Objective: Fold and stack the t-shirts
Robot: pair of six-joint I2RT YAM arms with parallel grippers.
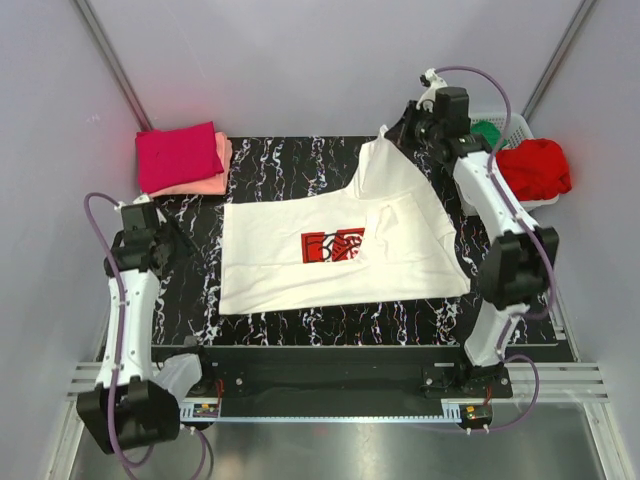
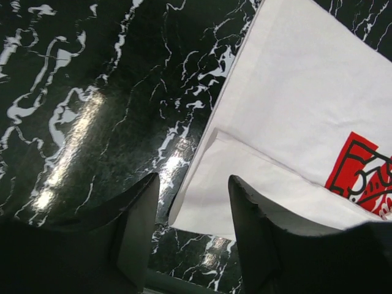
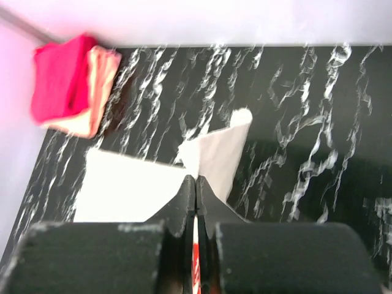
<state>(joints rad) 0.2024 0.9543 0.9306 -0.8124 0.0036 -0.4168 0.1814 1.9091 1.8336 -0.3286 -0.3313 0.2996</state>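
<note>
Top external shows five t-shirts [image 1: 178,155]; right fingers [image 3: 180,208] pinch the white one [image 1: 300,265], left fingers [image 2: 141,226] gape empty.

Bare tabletop [image 1: 195,290] left of the white t-shirt [image 1: 300,270] offers passage; the near strip is narrow. Far-left corner obstructed by the magenta-and-salmon stack [image 1: 180,158]; far-right by the basket [image 1: 520,122] and red t-shirt [image 1: 535,168].
</note>
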